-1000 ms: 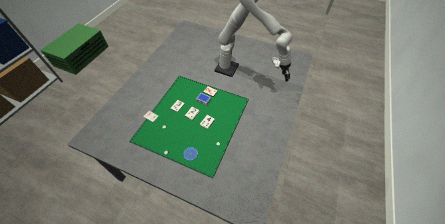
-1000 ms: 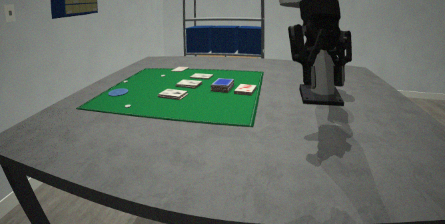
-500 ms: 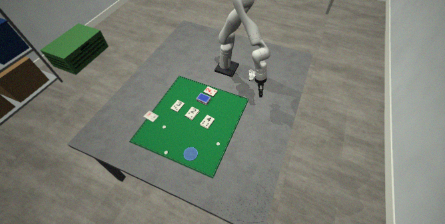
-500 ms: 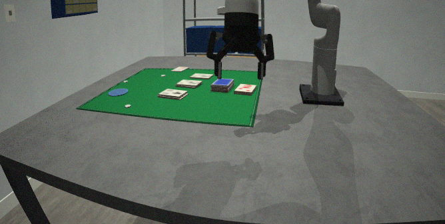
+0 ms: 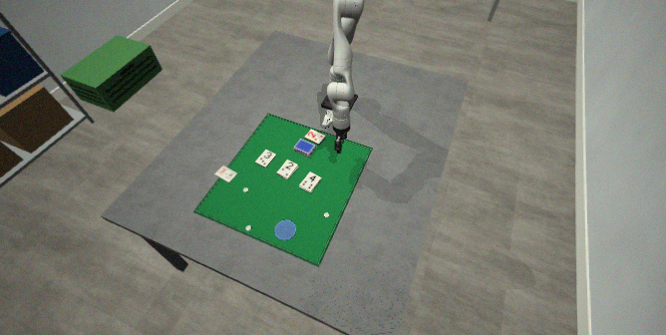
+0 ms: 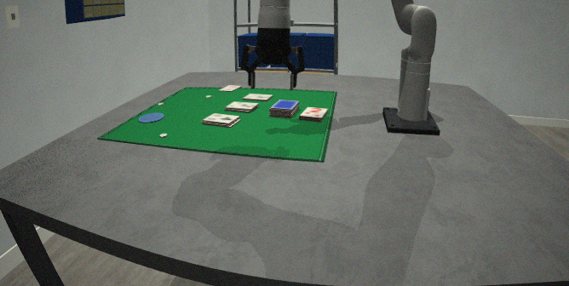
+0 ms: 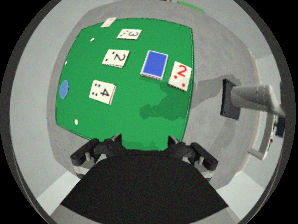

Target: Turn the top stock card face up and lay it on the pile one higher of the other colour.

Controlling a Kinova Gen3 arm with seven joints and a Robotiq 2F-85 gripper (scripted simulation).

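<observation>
Exterior view: on the grey table (image 6: 426, 204), the green felt mat (image 6: 255, 136) carries the blue-backed face-down stock (image 6: 284, 108) beside a face-up red 2 card (image 6: 313, 113). Nearer the camera, the black gripper (image 6: 273, 80) hangs with fingers spread wide, holding nothing.
</observation>
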